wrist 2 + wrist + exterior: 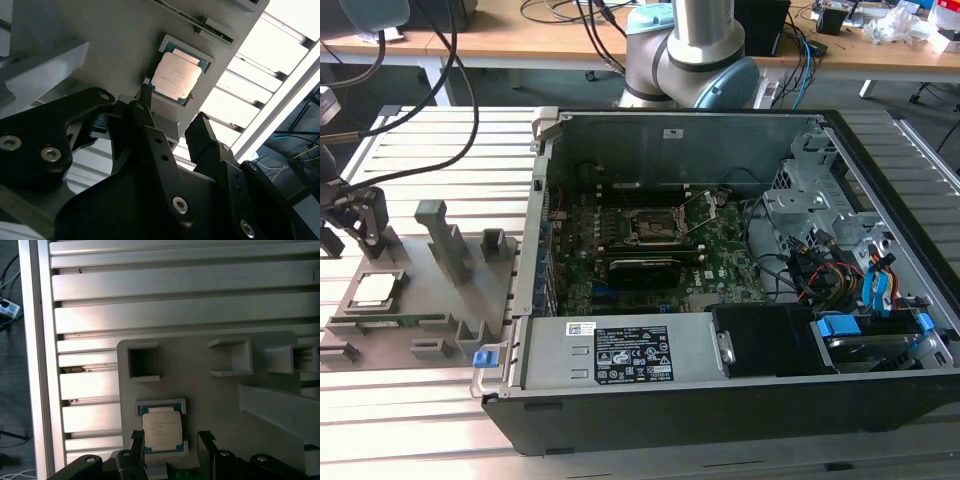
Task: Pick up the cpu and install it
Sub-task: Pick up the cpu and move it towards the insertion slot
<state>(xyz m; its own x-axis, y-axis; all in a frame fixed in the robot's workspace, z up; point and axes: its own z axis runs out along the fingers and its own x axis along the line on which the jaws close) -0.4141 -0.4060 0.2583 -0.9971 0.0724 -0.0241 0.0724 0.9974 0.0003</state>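
A small flat square cpu (pixel 176 75) with a silvery-beige metal top is lying in a shallow square pocket of the grey plastic fixture plate (pixel 430 300), toward the plate's edge at the exterior view's left. The black two-fingered gripper (pixel 172 107) is hanging over that same part of the plate. Its jaws are standing spread wider than the chip and are gripping nothing. In both wrist views the dark fingertips (pixel 137 439) are sitting either side of the pocket's near end, and they are not touching the plate. Upright grey blocks (pixel 444 238) are rising from the plate's middle. The plate is resting on a slatted aluminium table (pixel 420 140). An opened black computer case (pixel 720 400) is lying just beside the plate on the exterior view's right, showing its dark square socket (pixel 655 228) with a metal frame.
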